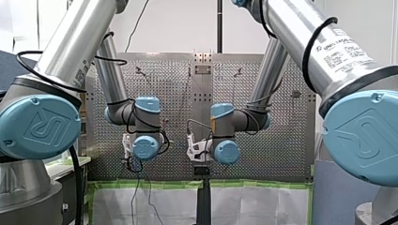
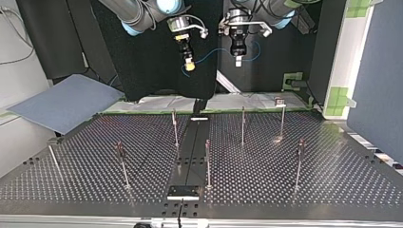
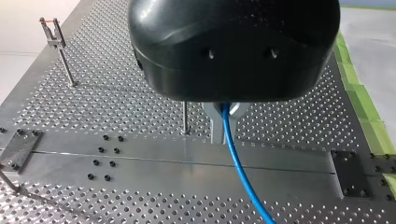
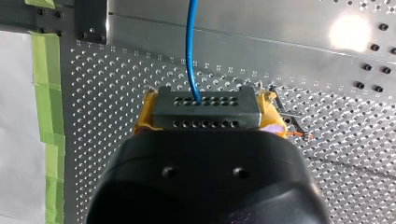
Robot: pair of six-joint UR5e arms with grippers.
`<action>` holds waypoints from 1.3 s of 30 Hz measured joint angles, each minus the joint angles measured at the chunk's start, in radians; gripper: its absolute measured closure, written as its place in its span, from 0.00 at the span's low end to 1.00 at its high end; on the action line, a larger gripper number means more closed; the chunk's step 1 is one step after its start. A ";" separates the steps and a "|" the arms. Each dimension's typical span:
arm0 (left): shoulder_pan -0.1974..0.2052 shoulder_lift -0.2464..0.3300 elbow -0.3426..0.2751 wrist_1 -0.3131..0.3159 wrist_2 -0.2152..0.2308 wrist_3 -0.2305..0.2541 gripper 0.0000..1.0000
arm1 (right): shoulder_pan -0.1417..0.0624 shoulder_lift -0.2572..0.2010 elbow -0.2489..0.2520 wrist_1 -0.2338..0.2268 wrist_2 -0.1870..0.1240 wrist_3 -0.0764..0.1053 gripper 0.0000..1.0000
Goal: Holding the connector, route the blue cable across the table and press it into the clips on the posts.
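1. The blue cable (image 4: pixel 189 46) hung in the air above the desk (image 2: pixel 332 175), not yet in any clip; it ran from the connector (image 4: pixel 205 119) to our left claw (image 3: pixel 223 122).
2. Our right claw (image 4: pixel 208 109) was closed on the connector with its yellow pads (image 4: pixel 145 114); our left claw pinched the cable between its metal fingers (image 3: pixel 216 126).
3. In our judgement, we should lower both claws together, keep the cable lightly tight, and bring it over one post (image 2: pixel 175 127) before pressing it down into the clip.
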 joint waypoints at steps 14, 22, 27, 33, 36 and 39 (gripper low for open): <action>0.046 0.032 -0.058 -0.046 0.006 0.047 1.00 | 0.000 0.000 0.000 0.000 0.000 0.000 1.00; 0.047 0.032 -0.061 -0.048 0.006 0.049 1.00 | 0.000 0.000 0.000 0.000 0.000 0.000 1.00; 0.048 0.032 -0.061 -0.048 0.006 0.049 1.00 | 0.000 0.000 0.000 0.000 0.000 0.000 1.00; 0.049 0.041 -0.071 -0.066 0.017 0.047 1.00 | 0.001 -0.001 -0.012 0.015 0.009 0.004 1.00; 0.050 0.059 -0.078 -0.088 0.018 0.032 1.00 | 0.006 -0.017 -0.023 0.037 0.011 0.015 1.00; 0.054 0.081 -0.081 -0.110 0.018 0.022 1.00 | 0.009 -0.040 -0.029 0.061 -0.003 0.035 1.00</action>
